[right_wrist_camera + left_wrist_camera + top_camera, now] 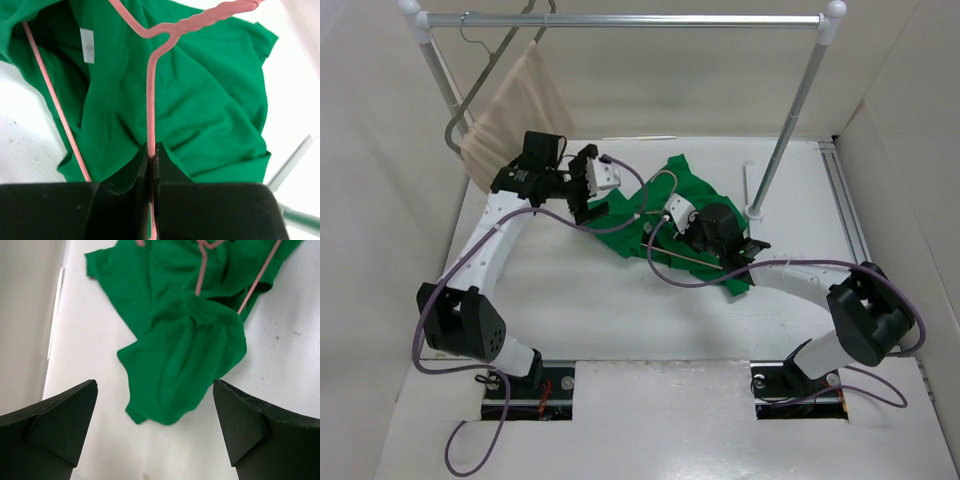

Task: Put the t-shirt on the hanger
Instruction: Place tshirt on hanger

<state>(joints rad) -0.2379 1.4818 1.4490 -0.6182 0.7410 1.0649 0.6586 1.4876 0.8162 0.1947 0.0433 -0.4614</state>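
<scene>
The bright green t-shirt (665, 195) lies crumpled on the white table, its white neck label (87, 45) showing. The thin pink wire hanger (695, 260) lies over it. My right gripper (658, 232) is shut on one straight wire of the hanger (151, 100) just above the shirt (210, 100); the twisted neck and the hook run off the top of the right wrist view. My left gripper (584, 203) is open and empty at the shirt's left end. In the left wrist view a bunched fold of shirt (185, 360) lies just ahead of its fingers (65, 415), with hanger wires (200, 275) beyond.
A metal garment rack (620, 20) spans the back; its right pole (785, 130) stands on a white base (757, 212) beside the shirt. A beige cloth (515, 110) on a dark grey hanger (470, 95) hangs at the rack's left end, close to my left wrist.
</scene>
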